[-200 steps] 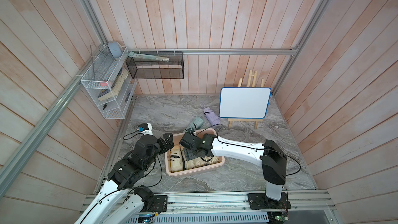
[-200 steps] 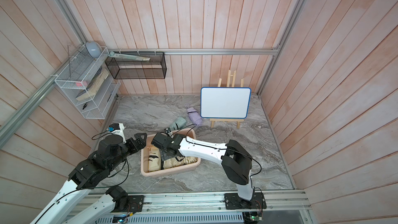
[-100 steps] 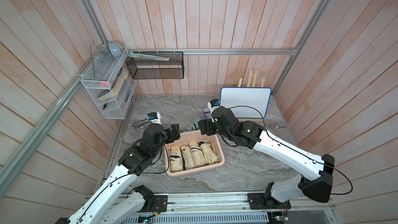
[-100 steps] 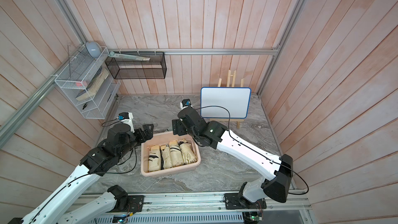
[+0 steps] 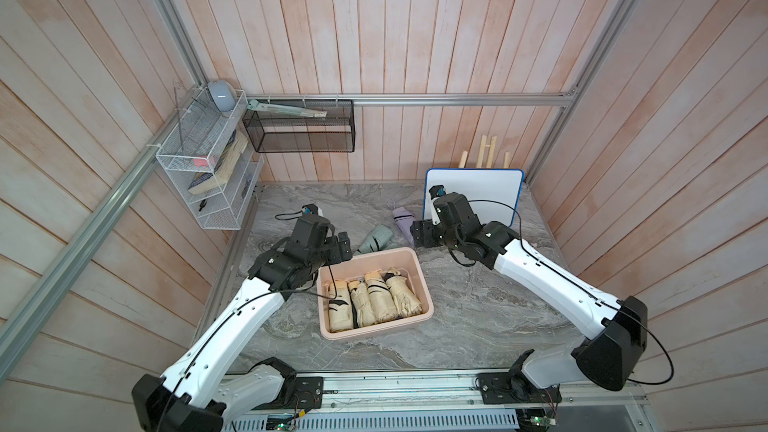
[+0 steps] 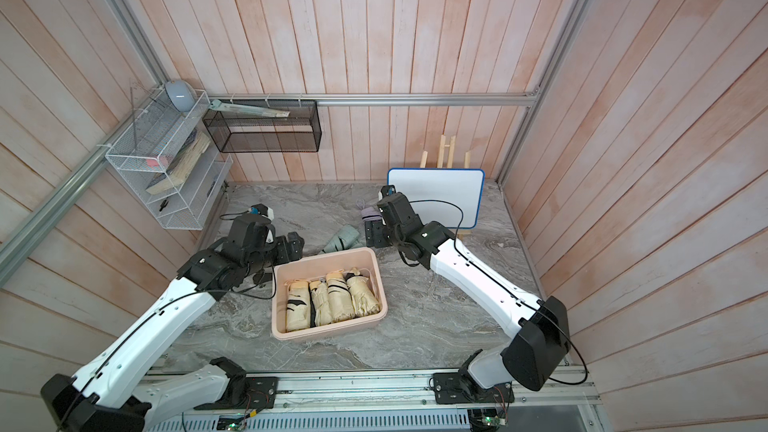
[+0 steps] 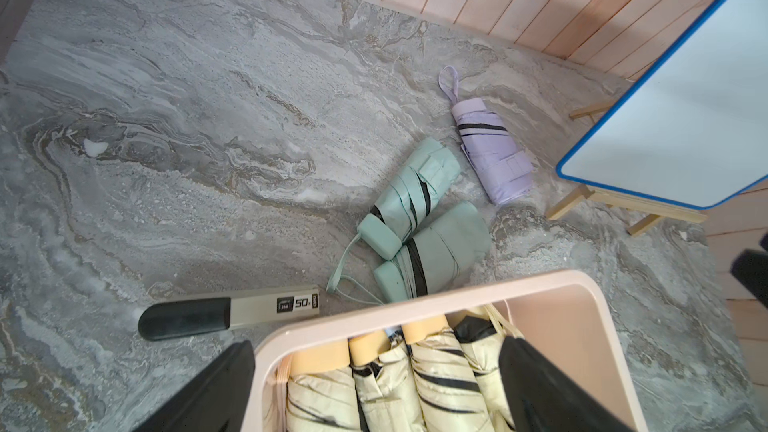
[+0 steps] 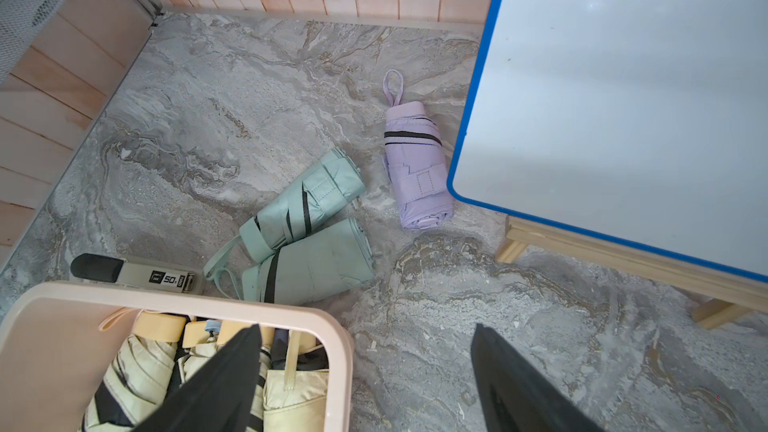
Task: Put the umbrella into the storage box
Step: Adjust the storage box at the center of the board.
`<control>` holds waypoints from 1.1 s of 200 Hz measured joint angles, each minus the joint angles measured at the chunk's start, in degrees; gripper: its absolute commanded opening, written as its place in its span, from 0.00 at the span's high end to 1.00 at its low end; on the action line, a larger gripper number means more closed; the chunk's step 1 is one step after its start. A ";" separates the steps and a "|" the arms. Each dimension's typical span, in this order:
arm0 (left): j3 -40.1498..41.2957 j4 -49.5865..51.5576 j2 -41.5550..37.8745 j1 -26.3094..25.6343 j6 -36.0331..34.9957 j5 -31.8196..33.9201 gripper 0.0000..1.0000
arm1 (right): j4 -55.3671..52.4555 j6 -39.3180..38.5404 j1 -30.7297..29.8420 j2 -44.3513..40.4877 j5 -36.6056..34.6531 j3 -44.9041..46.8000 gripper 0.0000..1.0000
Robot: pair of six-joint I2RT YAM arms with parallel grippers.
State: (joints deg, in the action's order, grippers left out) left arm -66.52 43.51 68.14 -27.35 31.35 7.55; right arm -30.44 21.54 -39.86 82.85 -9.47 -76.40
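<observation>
The pale pink storage box (image 5: 376, 333) (image 6: 328, 332) stands mid-table and holds several cream folded umbrellas (image 5: 370, 297) side by side. Behind it on the marble lie two mint umbrellas (image 7: 415, 184) (image 8: 316, 263), a lilac umbrella (image 7: 494, 151) (image 8: 415, 168) and a grey umbrella with a black handle (image 7: 232, 311). My left gripper (image 5: 337, 249) (image 7: 378, 351) hovers open and empty over the box's far left corner. Over the table past the box's far right corner, my right gripper (image 5: 422, 234) (image 8: 365, 330) is open and empty too.
A blue-framed whiteboard (image 5: 473, 197) on a wooden easel stands at the back right, close to the lilac umbrella. A white wire rack (image 5: 208, 172) and a black mesh basket (image 5: 299, 130) hang on the walls at the back left.
My right arm has lifted out of the box and swung back to the right. My left arm has reached further back, to the box's far left corner.
</observation>
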 measured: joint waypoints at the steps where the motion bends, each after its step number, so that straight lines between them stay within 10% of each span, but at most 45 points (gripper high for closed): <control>1: -0.17 0.00 0.28 0.00 0.00 -0.09 0.05 | 0.02 -0.11 0.09 0.00 0.07 0.00 0.16; 104: -21.88 -0.57 32.59 -0.81 -12.11 -13.68 0.25 | 3.21 -8.37 8.98 0.74 4.70 1.64 0.16; 220: -13.77 1.25 28.52 -9.42 -16.98 -19.32 0.17 | 7.13 -11.19 15.23 -0.28 9.66 6.36 0.16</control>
State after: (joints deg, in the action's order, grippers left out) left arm -80.29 44.75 96.66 -36.77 14.37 -11.77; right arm -23.31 10.35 -24.62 82.56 0.19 -70.04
